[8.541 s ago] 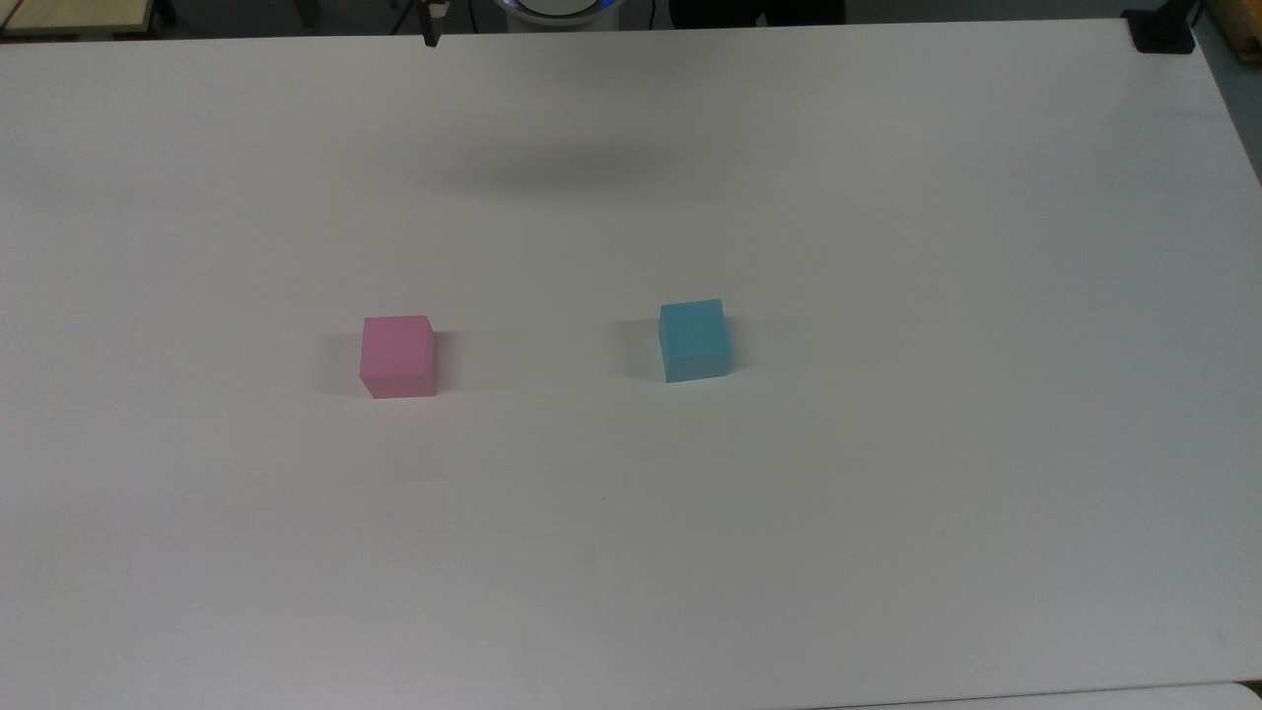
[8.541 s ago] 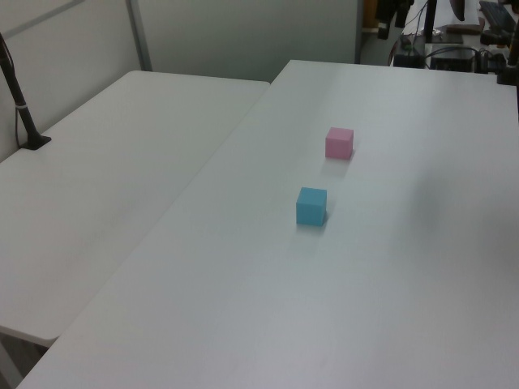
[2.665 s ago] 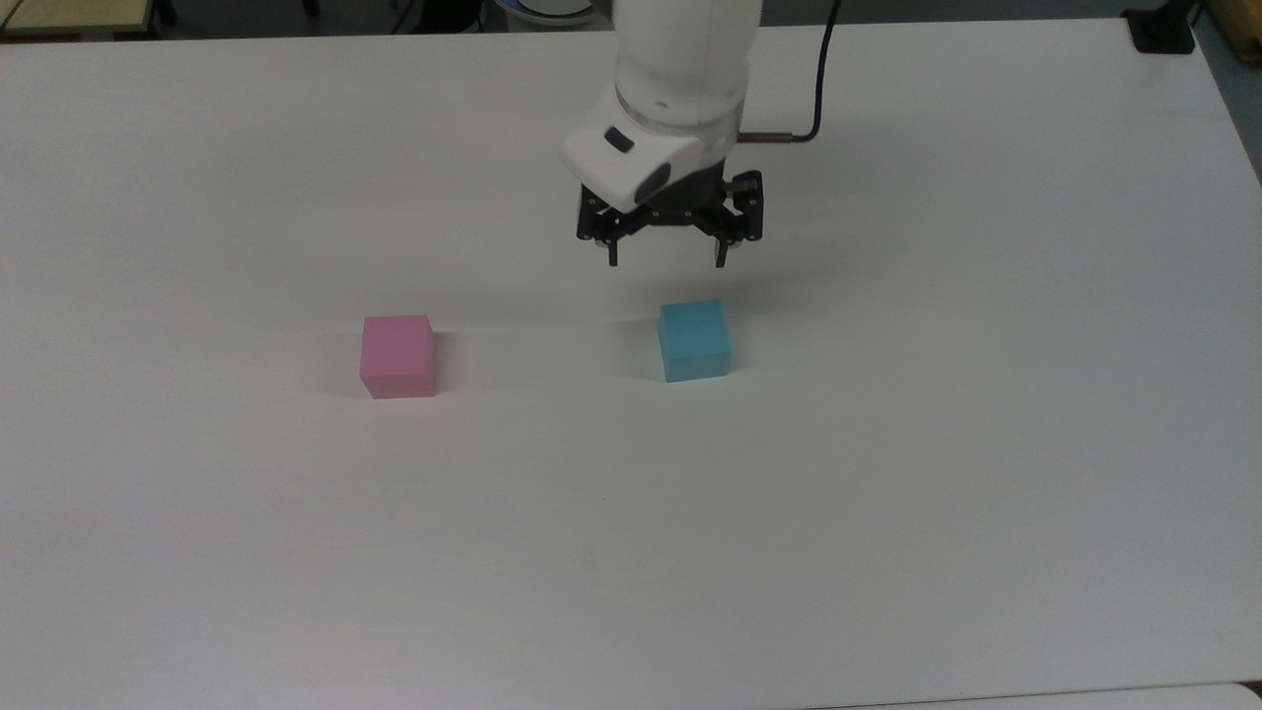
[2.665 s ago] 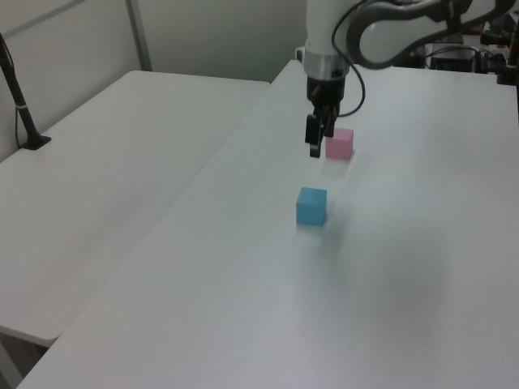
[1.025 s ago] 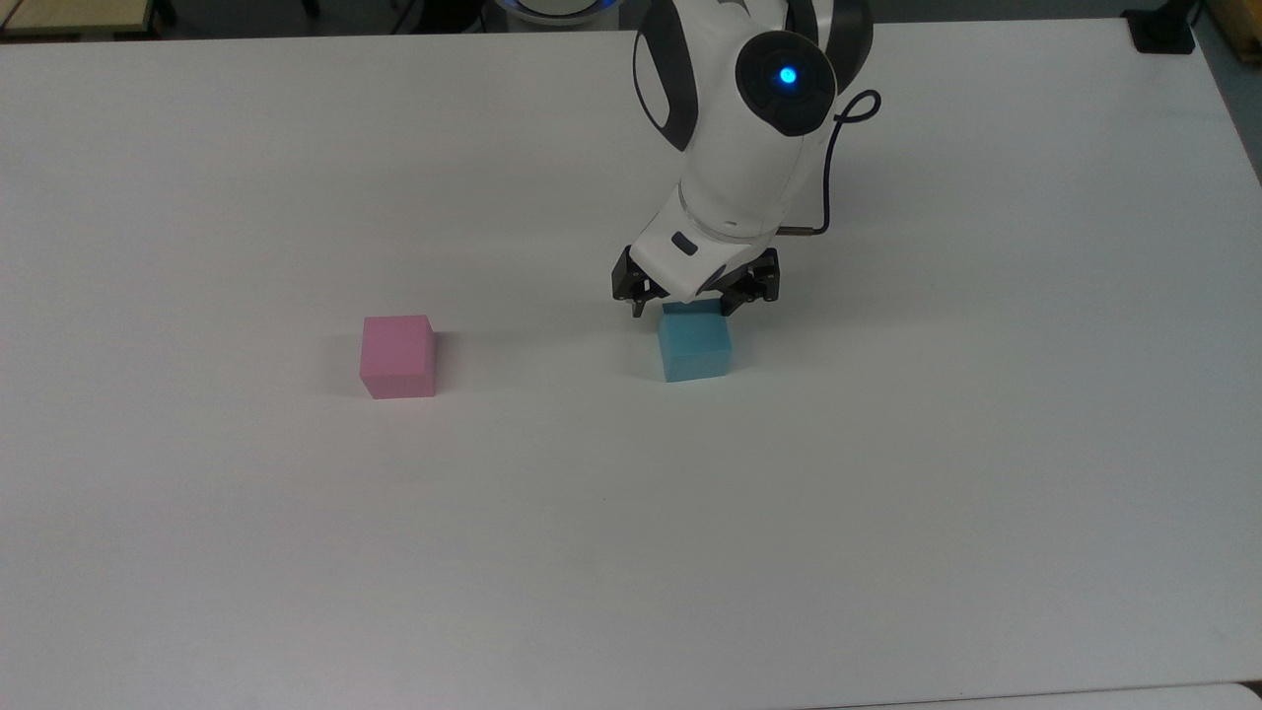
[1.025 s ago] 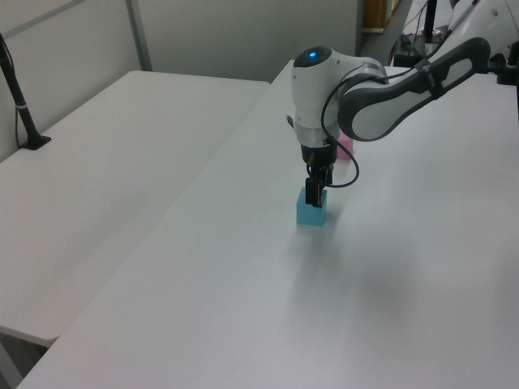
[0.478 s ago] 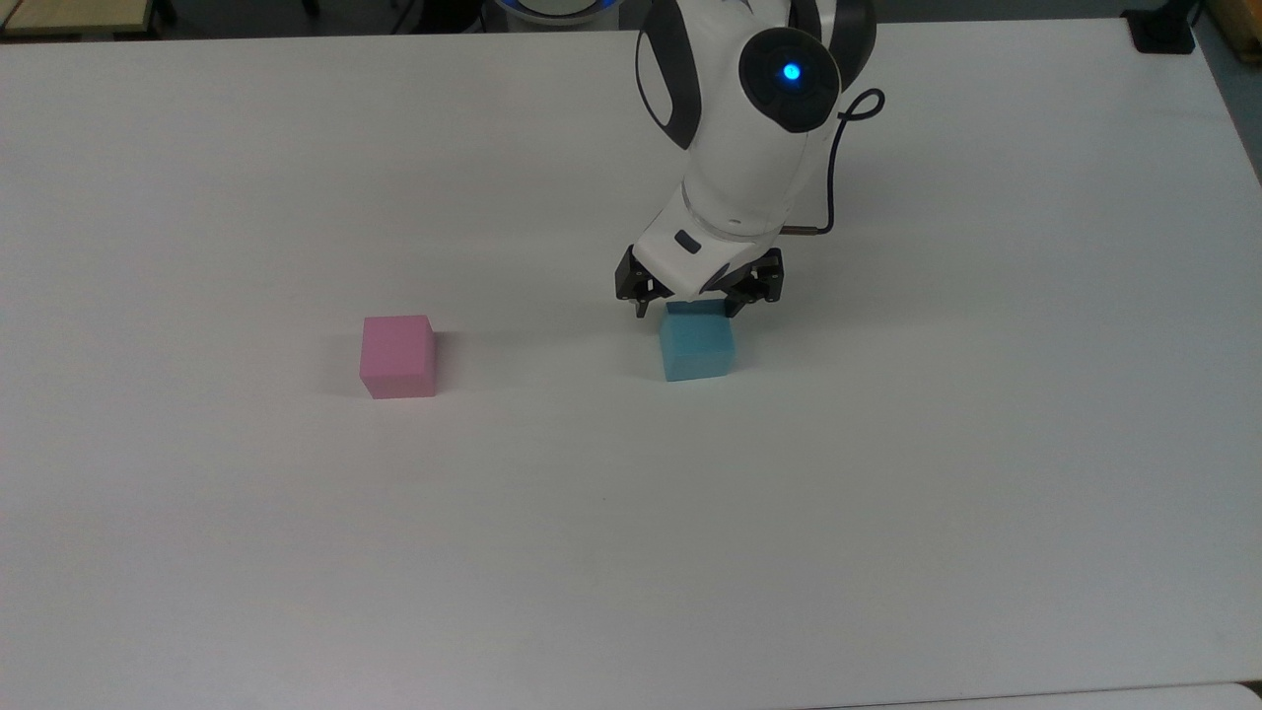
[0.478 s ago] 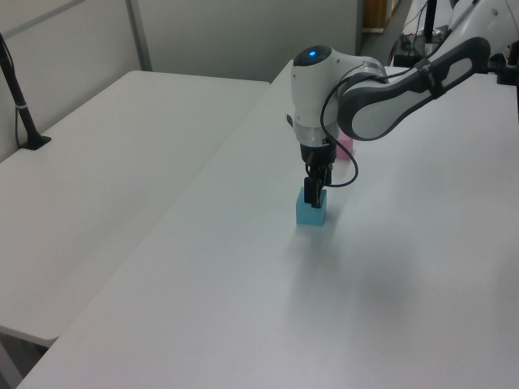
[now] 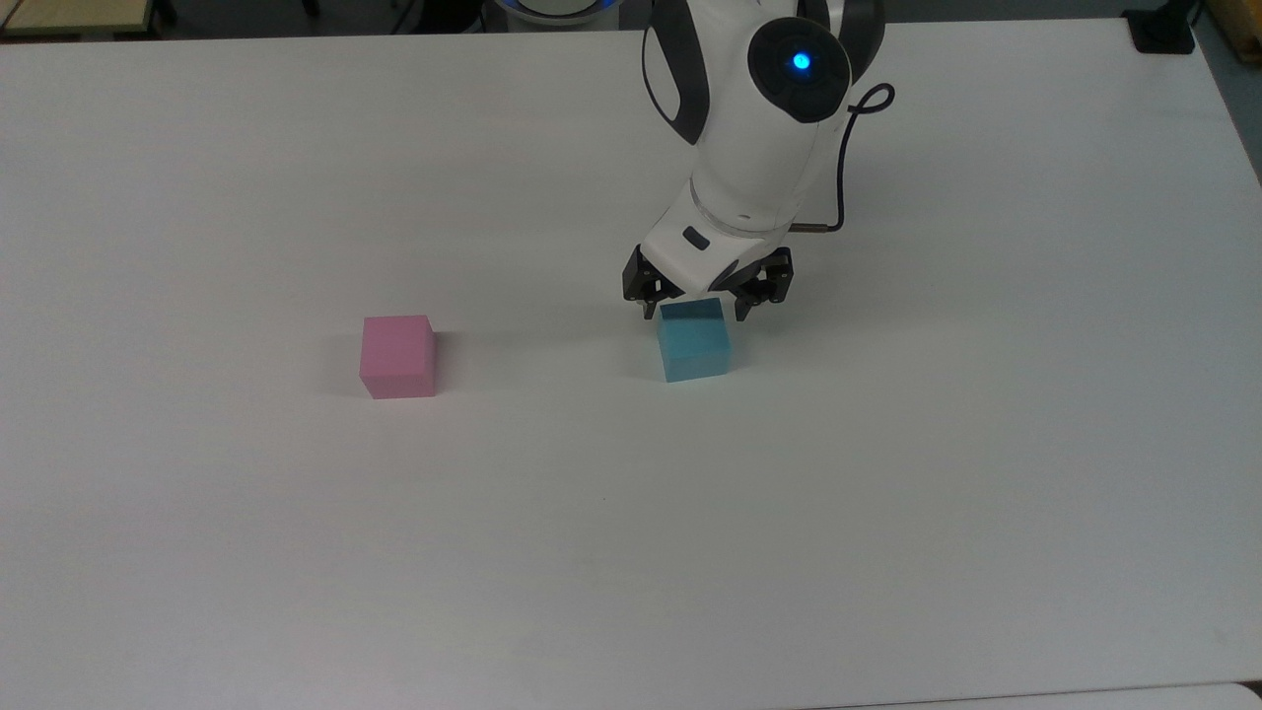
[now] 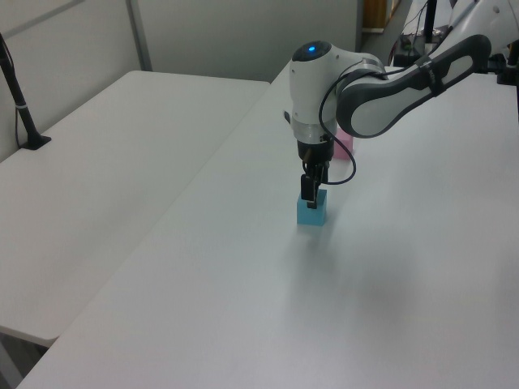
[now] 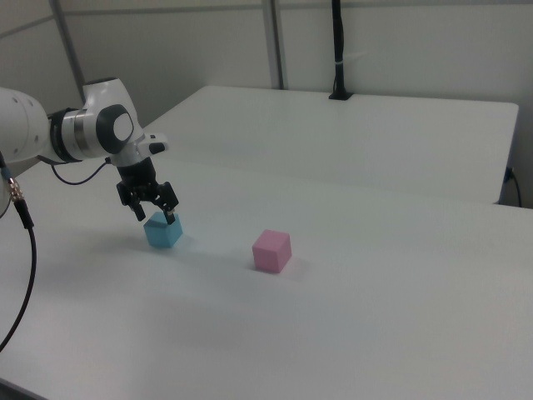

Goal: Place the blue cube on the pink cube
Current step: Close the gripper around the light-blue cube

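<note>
Near the middle of the white desk (image 9: 296, 552), the blue cube (image 9: 695, 342) sits flat on the surface, with the pink cube (image 9: 397, 356) well apart from it at 9 o'clock in the top view. Directly over the blue cube's far edge hangs the hand (image 9: 701, 312), its two fingers spread apart, one tip beside each of the cube's upper corners and neither plainly pressing on it.

My reading is that the grasp is not yet made, and this is where it could fail. The tips look to straddle only the cube's top, toward its 12 o'clock side in the top view, so closing now might pinch a shallow corner and let the cube twist or drop on the way over. Coming down off-centre could land a fingertip on the top face and shove the cube along the desk. A skewed grip would also leave the blue cube crooked on the pink one.
</note>
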